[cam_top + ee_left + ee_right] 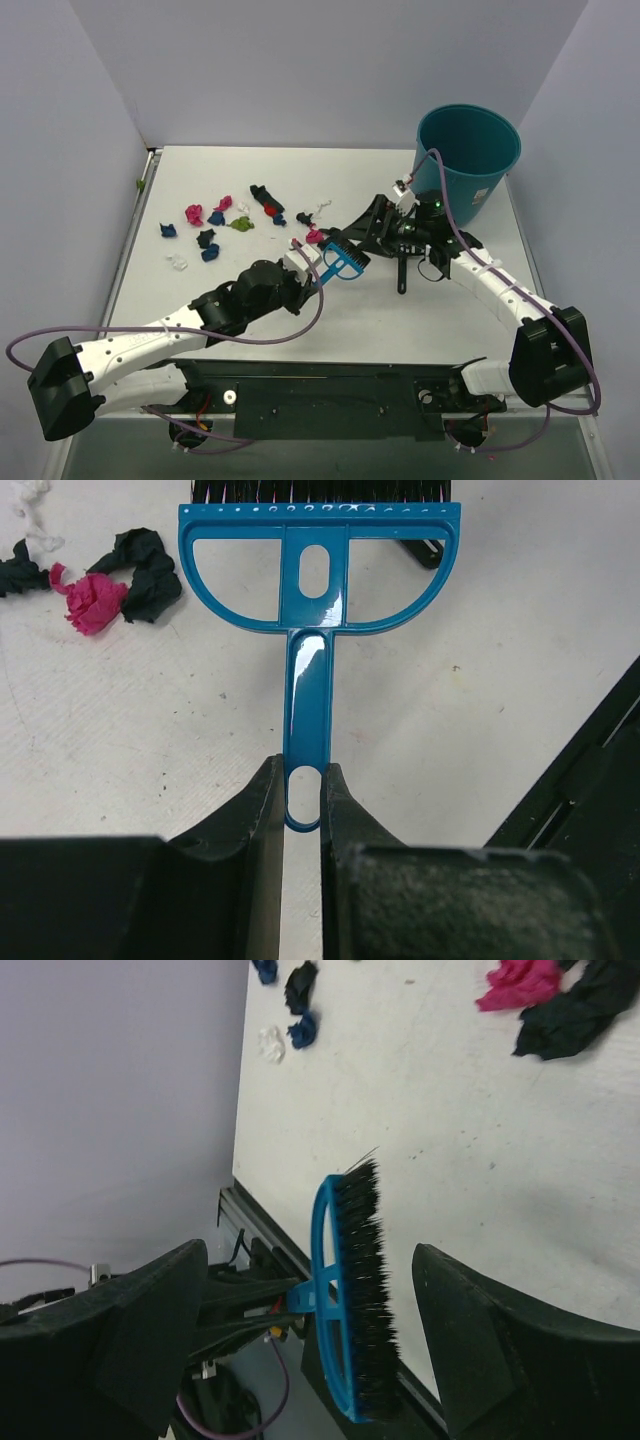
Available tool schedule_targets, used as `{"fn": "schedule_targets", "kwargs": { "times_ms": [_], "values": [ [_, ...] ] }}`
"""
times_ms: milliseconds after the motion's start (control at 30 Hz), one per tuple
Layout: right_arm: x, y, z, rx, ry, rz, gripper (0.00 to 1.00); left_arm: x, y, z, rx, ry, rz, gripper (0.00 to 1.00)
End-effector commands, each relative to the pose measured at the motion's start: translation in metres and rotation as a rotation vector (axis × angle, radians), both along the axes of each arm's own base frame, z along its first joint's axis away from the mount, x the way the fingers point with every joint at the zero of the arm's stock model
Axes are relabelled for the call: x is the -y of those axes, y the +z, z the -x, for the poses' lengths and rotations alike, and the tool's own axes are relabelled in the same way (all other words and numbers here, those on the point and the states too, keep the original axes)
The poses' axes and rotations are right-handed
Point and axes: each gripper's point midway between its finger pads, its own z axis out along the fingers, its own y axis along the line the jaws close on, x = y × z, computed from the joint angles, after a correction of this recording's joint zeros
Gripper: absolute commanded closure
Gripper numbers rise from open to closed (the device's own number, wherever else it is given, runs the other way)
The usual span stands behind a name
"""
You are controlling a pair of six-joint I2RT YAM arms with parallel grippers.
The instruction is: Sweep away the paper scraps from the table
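Observation:
Paper scraps (195, 213) in pink, dark blue, black, green and white lie scattered over the left middle of the white table (400, 325). One pink scrap (315, 236) sits just left of the brush head. My left gripper (318, 268) (303, 775) is shut on the handle end of the small blue brush (342, 262) (318, 575). A pink scrap (95, 602) and a black one (150, 570) lie left of the brush. My right gripper (368, 236) (315, 1330) stands wide open facing the brush bristles (362, 1290), touching nothing.
A teal round bin (470, 160) stands at the back right corner. A black scoop handle (402, 272) lies on the table beside the right arm. The near table edge runs in front of the brush. Walls enclose the left and back.

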Motion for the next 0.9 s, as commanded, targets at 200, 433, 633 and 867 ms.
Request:
{"fn": "schedule_targets", "kwargs": {
  "times_ms": [200,433,633,867],
  "values": [
    [-0.009,-0.012,0.037,-0.054,0.175,0.108,0.39,0.009,0.029,-0.009,0.157,-0.015,0.005,0.89],
    [-0.012,-0.023,0.045,-0.086,0.207,0.126,0.56,0.01,0.036,-0.002,0.173,-0.055,0.03,0.89],
    [-0.014,-0.022,0.044,-0.084,0.212,0.127,0.7,0.011,0.036,0.001,0.171,-0.073,0.036,0.89],
    [-0.018,-0.015,0.04,-0.071,0.21,0.098,0.62,0.015,0.035,0.006,0.164,-0.105,0.043,0.89]
  ]
}}
